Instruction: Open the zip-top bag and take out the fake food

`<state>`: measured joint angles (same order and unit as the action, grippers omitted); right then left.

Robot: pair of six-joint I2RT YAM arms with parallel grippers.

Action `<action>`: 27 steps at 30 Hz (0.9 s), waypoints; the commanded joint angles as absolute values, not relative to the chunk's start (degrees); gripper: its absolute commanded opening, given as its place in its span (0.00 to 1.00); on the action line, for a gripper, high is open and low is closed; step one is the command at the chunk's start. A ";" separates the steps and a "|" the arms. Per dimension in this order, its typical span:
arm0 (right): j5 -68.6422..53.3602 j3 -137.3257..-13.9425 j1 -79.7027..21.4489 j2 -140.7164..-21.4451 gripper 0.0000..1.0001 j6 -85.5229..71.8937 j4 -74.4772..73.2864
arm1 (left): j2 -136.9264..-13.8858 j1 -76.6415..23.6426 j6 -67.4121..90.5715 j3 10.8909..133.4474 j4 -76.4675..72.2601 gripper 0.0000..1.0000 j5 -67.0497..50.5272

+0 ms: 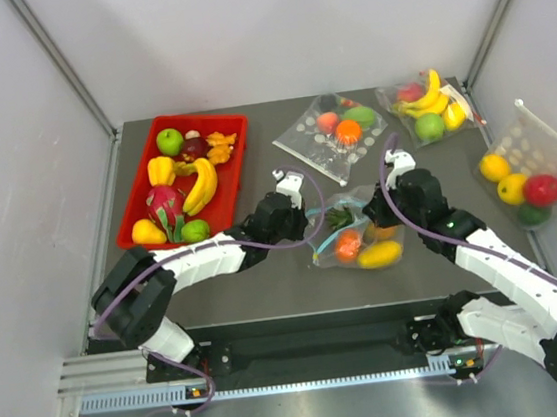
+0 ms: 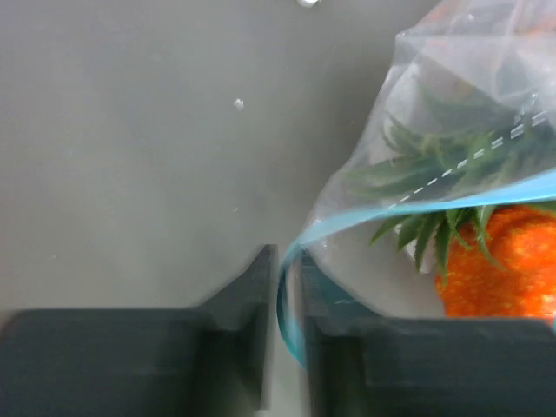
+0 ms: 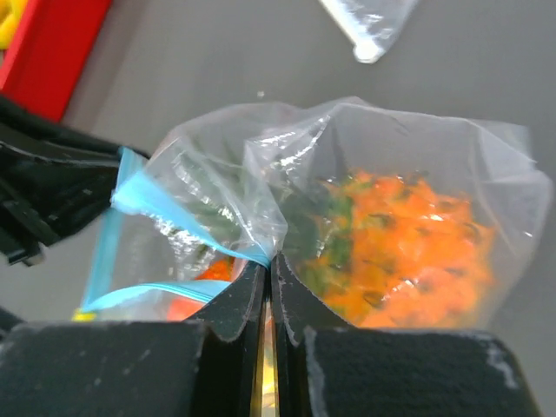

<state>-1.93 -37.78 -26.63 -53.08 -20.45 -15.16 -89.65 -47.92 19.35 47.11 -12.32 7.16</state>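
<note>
From above, the zip-top bag (image 1: 361, 241) lies on the table (image 1: 267, 285), centre-right, between both arms' tips. Left wrist: the left gripper (image 2: 282, 261) stands a slit apart with the teal zip strip (image 2: 434, 204) threaded through it. Whether the strip is pinched or loose, I cannot tell. Right wrist: the right gripper (image 3: 269, 271) is clamped on the bag's clear film, with the fake food (image 3: 408, 243) inside.

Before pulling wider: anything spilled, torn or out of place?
Nothing looks spilled or torn; the fake food is inside the zip-top bag, pinched by the right gripper. One oddity: the teal zip strip curls in a loose loop inside the left gripper.
</note>
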 commanded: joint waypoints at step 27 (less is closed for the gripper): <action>-1.67 -37.79 -38.58 -53.53 0.00 -24.87 -5.71 | -75.59 -53.70 27.95 39.03 -17.49 0.39 0.44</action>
